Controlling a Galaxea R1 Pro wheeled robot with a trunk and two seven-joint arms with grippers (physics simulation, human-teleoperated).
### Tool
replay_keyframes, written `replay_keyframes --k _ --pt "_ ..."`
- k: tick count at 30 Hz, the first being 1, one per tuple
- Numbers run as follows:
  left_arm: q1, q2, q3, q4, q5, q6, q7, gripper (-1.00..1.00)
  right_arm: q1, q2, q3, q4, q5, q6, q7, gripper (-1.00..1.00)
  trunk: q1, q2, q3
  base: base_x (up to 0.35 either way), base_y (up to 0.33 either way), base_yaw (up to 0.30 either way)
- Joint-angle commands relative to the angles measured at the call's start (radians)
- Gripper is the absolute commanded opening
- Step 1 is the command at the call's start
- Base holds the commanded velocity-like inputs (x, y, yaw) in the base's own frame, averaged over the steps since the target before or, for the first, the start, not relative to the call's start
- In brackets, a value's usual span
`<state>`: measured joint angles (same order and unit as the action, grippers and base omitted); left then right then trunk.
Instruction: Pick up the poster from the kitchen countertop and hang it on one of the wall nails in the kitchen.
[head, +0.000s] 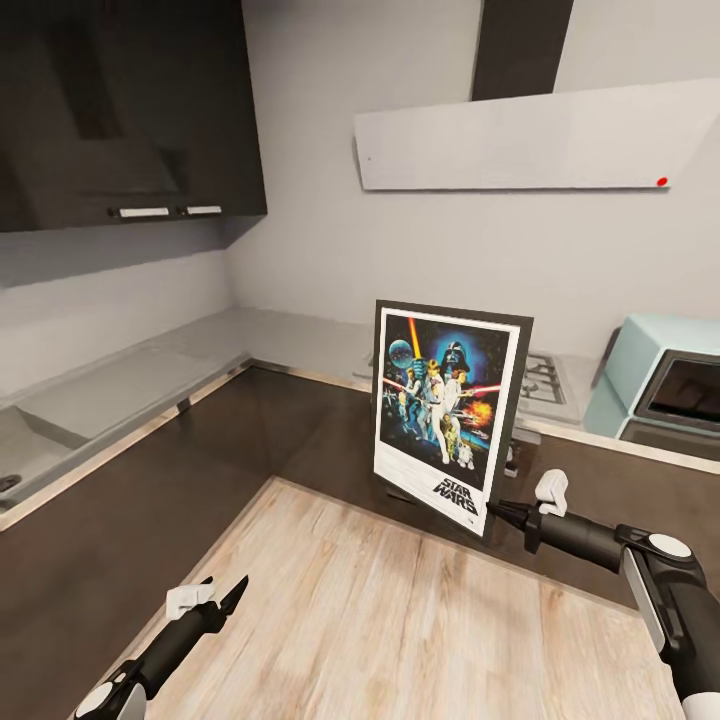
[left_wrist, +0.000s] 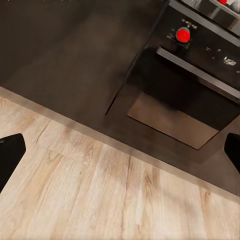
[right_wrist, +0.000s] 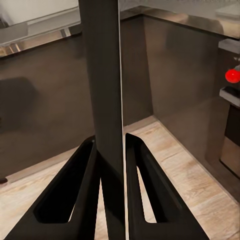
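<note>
1. The poster (head: 450, 415) is held upright in the air, above the wooden floor (head: 380, 610) and in front of the dark cabinets, its Star Wars artwork facing the head camera.
2. The right claw (head: 497, 512) pinches the poster's lower right corner; in the right wrist view its 2 fingers (right_wrist: 75, 195) press on either side of the thin dark edge (right_wrist: 102, 100).
3. The left claw (head: 225, 597) hangs low over the floor, holding nothing; its fingertips (left_wrist: 10, 155) sit far apart at the wrist picture's edges, so it appears spread wide.
4. The pale grey bench (head: 150, 375) runs behind, with the gas hob (head: 540, 385) beyond the poster.
</note>
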<state>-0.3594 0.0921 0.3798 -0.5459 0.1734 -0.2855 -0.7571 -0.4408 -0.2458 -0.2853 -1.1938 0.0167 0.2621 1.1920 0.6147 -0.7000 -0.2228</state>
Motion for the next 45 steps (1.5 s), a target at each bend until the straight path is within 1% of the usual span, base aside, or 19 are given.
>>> replay_keyframes --k 1,43,45 --pt "-0.001 0.000 0.002 0.001 0.005 0.000 -0.007 1.00 -0.001 0.000 -0.002 -0.001 0.000 0.010 0.006 -1.00 -0.004 0.006 0.002 0.000 0.000 0.000" --pt "-0.001 0.001 0.003 0.001 0.005 0.001 -0.007 1.00 -0.001 0.000 0.000 0.000 0.000 0.013 0.006 -1.00 -0.165 0.300 0.133 0.000 0.000 0.000" --pt "-0.001 0.001 0.003 0.001 0.005 0.001 -0.007 1.00 -0.001 0.002 0.001 0.000 0.000 0.013 0.006 -1.00 -0.165 0.300 0.133 0.000 0.000 0.000"
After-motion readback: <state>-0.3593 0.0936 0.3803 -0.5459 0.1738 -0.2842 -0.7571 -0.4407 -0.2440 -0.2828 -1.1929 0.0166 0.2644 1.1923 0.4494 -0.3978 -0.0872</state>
